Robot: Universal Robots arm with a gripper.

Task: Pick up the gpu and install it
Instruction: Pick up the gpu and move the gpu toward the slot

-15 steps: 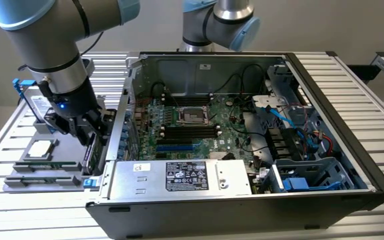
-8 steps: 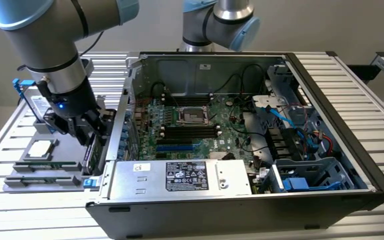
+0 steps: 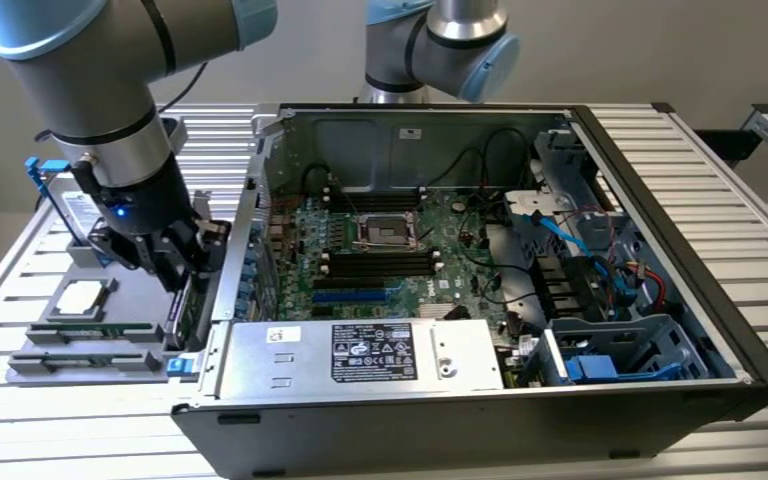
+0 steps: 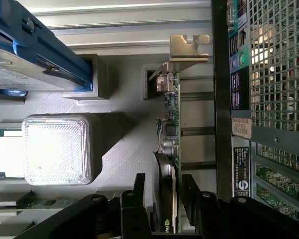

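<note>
At the exterior view's left, the arm [image 3: 91, 90] reaches straight down from above, wrist vertical. Its gripper [image 3: 177, 265] is low over the grey tray [image 3: 37, 350], close against the outer wall of the computer case [image 3: 704, 290].

From the wrist view, the gpu [image 4: 170, 124] stands on edge in a slot of the tray, and the black fingers [image 4: 139, 186] sit one to each side of its near end. They are apart, straddling the card. A sliver of tray shows between one finger and the cooler face, so I see no clamp on it. The silver bracket [image 4: 187, 50] is at the card's far end, away from the fingers.

Also in the tray are the hard drive in blue rails [image 3: 71, 205], standing upright behind the gripper, a processor chip [image 3: 84, 297] and memory sticks [image 3: 91, 335] lying nearer the front. The case's perforated rear panel [image 4: 279, 59] runs just beside the card.

To the right, the case lies open on the slatted table [image 3: 718, 170], with the motherboard [image 3: 384, 260] exposed, the power supply [image 3: 357, 355] along the near edge and loose cables [image 3: 584, 240] towards the exterior view's right.
</note>
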